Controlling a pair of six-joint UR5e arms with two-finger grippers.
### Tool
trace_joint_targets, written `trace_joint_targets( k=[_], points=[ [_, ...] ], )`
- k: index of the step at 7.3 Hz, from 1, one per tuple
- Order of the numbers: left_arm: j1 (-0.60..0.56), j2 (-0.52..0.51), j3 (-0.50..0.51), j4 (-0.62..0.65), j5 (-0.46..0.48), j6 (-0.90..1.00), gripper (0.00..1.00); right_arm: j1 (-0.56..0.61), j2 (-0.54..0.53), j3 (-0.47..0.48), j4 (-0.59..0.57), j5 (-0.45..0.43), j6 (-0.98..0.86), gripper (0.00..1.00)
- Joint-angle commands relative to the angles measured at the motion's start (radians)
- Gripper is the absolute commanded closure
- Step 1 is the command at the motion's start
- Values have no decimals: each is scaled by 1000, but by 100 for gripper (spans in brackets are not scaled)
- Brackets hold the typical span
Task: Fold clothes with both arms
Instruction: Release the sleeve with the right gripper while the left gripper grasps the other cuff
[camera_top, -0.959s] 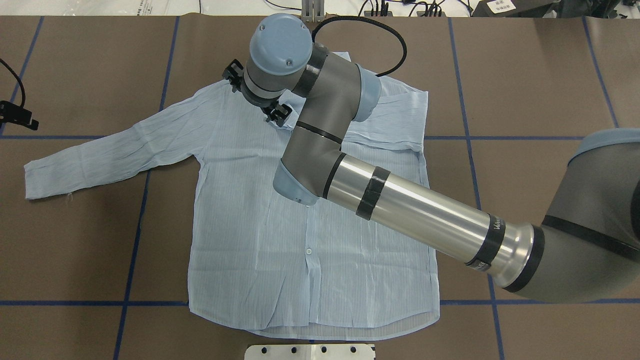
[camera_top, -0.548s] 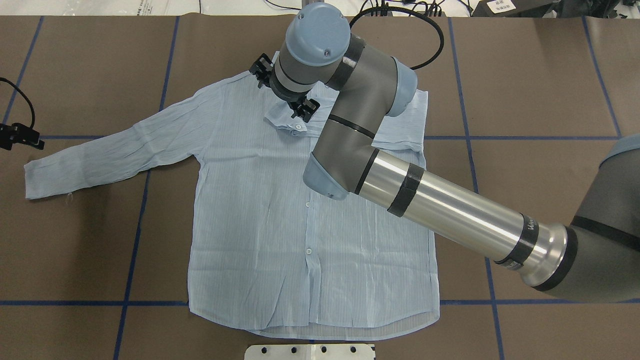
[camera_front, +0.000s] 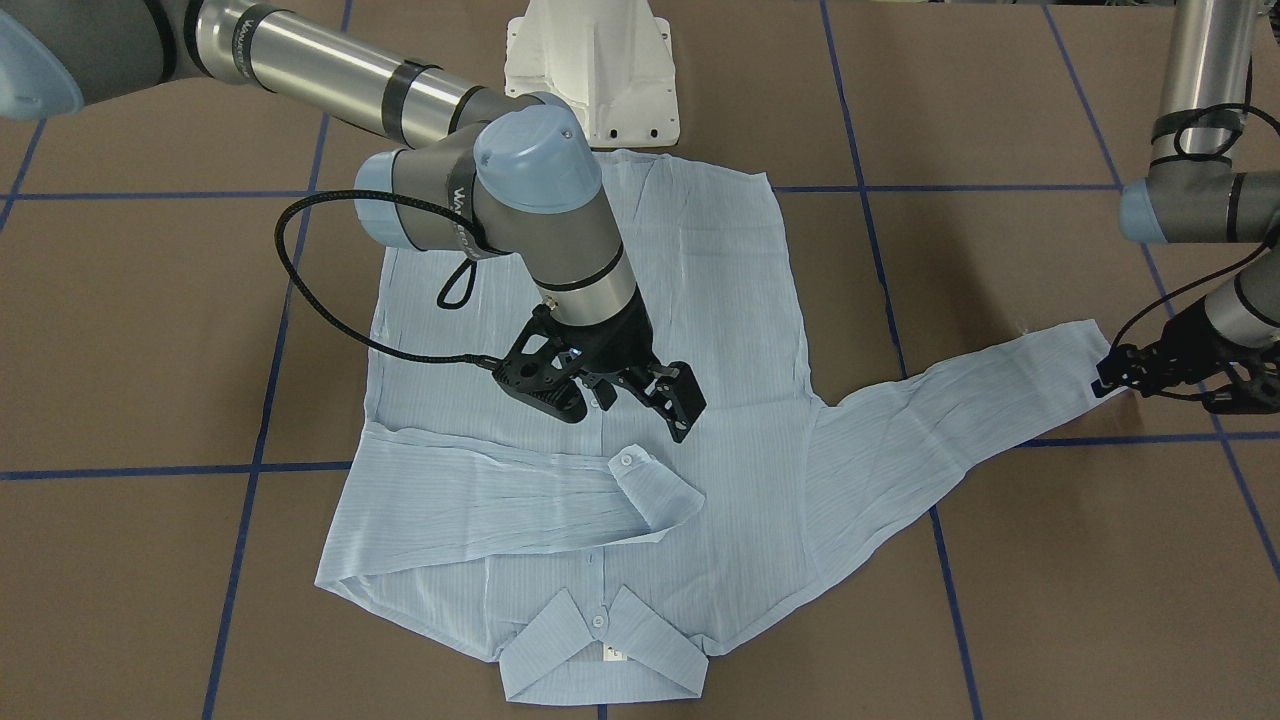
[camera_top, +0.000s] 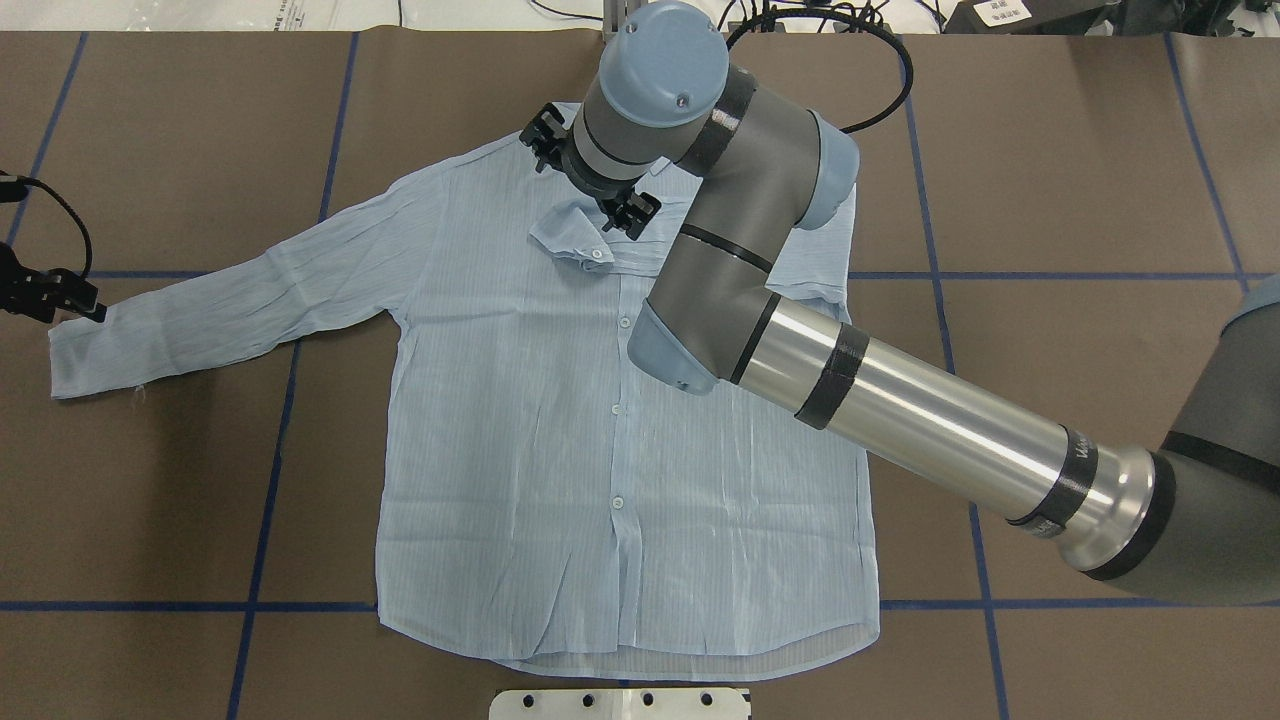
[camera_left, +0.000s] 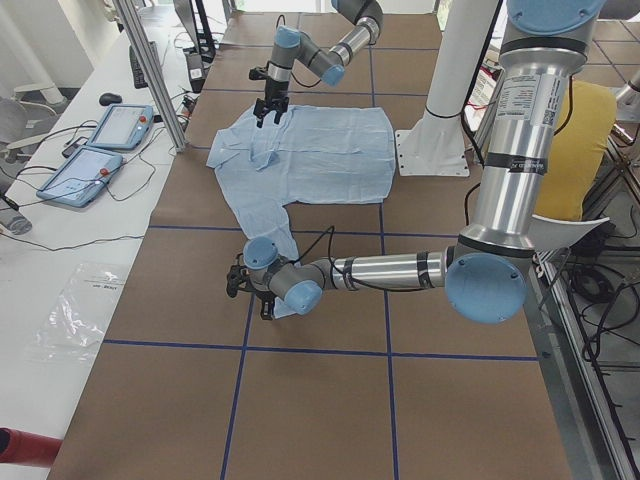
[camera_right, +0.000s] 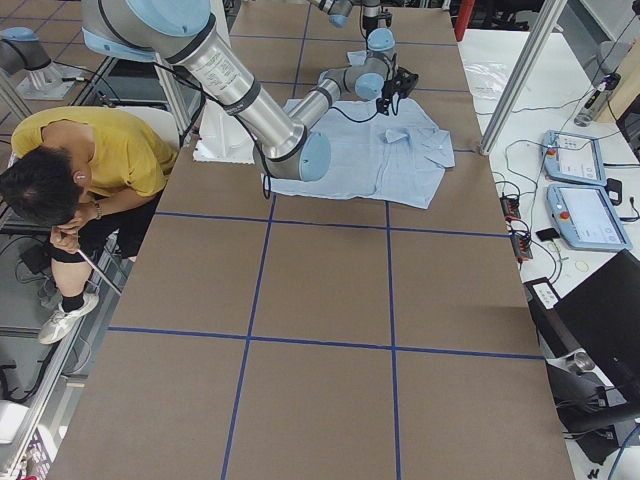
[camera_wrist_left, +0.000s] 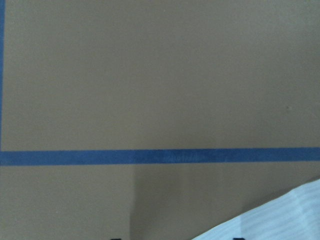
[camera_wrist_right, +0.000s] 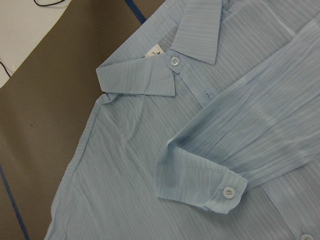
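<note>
The pale blue striped shirt (camera_top: 560, 450) lies flat and front up, collar (camera_front: 600, 650) on the far side from the robot. One sleeve is folded across the chest, and its buttoned cuff (camera_front: 650, 490) also shows in the right wrist view (camera_wrist_right: 200, 185). The other sleeve (camera_top: 220, 300) lies stretched out sideways. My right gripper (camera_front: 625, 405) hovers open and empty well above the shirt, near the folded cuff. My left gripper (camera_front: 1108, 378) is low at the end of the stretched sleeve and looks open. In the left wrist view only a corner of fabric (camera_wrist_left: 280, 215) shows.
The brown table cover carries blue tape lines (camera_top: 270, 440). The white pedestal base (camera_front: 590, 70) stands at the shirt's hem. A person in yellow (camera_right: 100, 150) sits beside the table. Teach pendants (camera_left: 100, 150) lie on a side table.
My right arm has moved right, still over the shirt's chest, and the folded cuff now shows lying there. My left gripper has moved in to the end of the stretched sleeve.
</note>
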Motion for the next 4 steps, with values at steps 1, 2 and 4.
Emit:
trace_joint_targets(
  k=[1, 2, 4],
  points=[
    [13, 5, -8, -1, -6, -7, 51, 9, -5, 0, 5, 2, -1, 0],
    [13, 24, -14, -1, -3, -7, 93, 9, -2, 0, 5, 2, 0, 0],
    [10, 37, -101, 21, -8, -20, 100, 9, -4, 0, 7, 1, 0, 0]
  ],
)
